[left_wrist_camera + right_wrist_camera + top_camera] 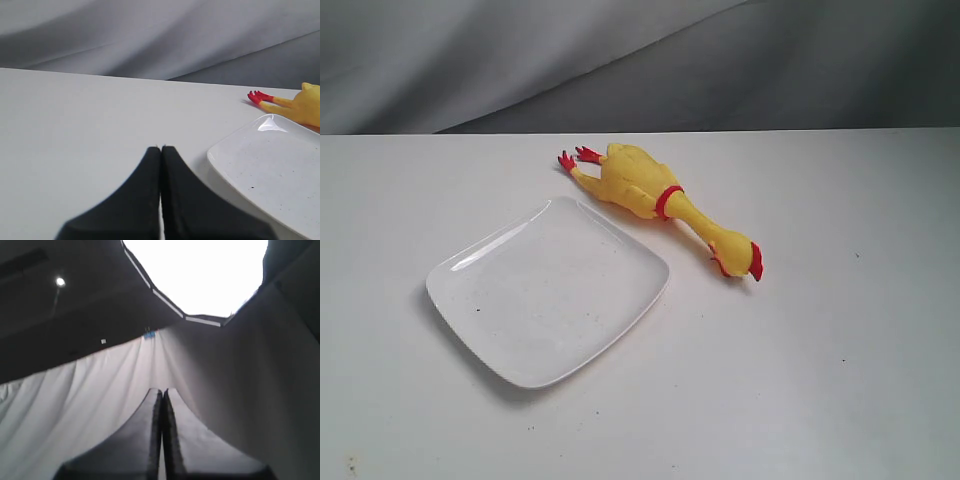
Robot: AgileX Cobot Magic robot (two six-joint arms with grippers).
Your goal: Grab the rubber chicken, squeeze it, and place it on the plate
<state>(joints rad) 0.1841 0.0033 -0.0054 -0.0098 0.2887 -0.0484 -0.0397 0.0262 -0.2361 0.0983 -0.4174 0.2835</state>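
The chicken (650, 190) is laid on the tabletop (840, 400) just beside the plate (550, 290), ungrasped. Both pairs of jaws are closed, empty. If approached unopened, the chicken may be nudged away.

Exterior: soft, even light; faint shadow under plate (550, 295) edge, glare streak on rim. Right wrist: ceiling opening (200, 270) blown out, surroundings dim. Left end effector (161, 150) and right end effector (162, 391) soft-edged.
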